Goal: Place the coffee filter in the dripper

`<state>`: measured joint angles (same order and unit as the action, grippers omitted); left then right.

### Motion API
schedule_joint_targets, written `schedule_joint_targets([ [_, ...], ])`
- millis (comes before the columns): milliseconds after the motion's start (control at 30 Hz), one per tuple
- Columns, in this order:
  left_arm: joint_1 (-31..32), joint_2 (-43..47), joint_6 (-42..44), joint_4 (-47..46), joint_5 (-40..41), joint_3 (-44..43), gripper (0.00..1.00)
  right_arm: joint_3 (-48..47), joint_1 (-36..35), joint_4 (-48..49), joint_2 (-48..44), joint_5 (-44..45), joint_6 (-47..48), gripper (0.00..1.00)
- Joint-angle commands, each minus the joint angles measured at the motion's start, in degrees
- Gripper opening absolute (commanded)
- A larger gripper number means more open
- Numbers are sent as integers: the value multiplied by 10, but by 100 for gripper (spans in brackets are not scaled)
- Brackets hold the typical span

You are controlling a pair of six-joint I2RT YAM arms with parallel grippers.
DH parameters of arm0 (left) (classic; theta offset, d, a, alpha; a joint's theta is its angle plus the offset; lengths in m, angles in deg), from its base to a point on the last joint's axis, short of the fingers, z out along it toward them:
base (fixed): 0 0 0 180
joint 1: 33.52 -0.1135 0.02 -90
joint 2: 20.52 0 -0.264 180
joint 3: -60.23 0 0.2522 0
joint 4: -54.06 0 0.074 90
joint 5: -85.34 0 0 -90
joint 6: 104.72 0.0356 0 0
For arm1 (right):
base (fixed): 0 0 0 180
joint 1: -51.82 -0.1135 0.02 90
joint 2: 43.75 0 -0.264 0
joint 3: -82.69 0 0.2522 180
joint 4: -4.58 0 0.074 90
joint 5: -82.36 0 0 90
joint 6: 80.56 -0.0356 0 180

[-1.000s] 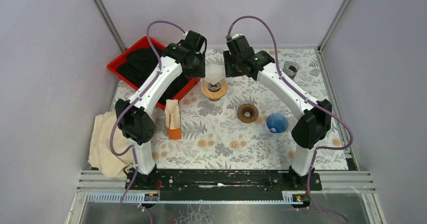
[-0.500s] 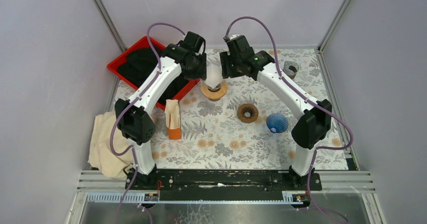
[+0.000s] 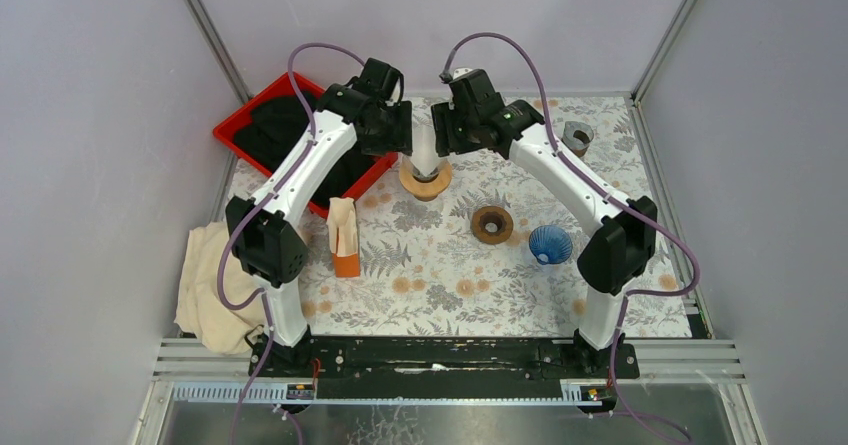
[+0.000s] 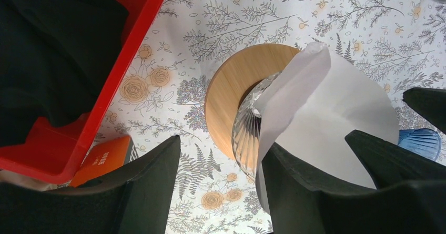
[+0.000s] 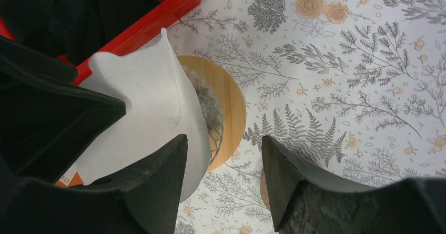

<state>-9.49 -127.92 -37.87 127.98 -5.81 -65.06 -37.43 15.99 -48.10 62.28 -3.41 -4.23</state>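
The white paper coffee filter (image 3: 424, 149) stands in the clear ribbed glass dripper (image 4: 246, 130), which sits on a round wooden base (image 3: 426, 182). My left gripper (image 3: 401, 141) hangs just left of the filter and my right gripper (image 3: 446, 138) just right of it. Both are open. In the left wrist view the left gripper (image 4: 218, 177) holds nothing in its gap, and the filter (image 4: 336, 108) lies along its right finger. The right gripper (image 5: 223, 177) is equally empty, with the filter (image 5: 142, 105) behind its left finger.
A red tray (image 3: 232, 125) with black cloth lies at the back left. An orange box (image 3: 345, 261) stands left of centre. A brown ring (image 3: 491, 224), a blue dripper (image 3: 550, 244) and a grey cup (image 3: 577, 136) sit to the right. A beige cloth (image 3: 208, 285) hangs at the left edge.
Both grippers have opened wider and drawn slightly closer together around the filter, which now stands free in the dripper.
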Motion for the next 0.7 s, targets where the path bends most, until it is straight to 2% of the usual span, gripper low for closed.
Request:
schedule_joint_targets([
  [0,-6,9,18,-11,-15,-15,65,-33,5,15,14,-6,13,62],
  [667,-7,-2,19,-34,-23,57,66,-8,12,16,48,-19,15,63],
])
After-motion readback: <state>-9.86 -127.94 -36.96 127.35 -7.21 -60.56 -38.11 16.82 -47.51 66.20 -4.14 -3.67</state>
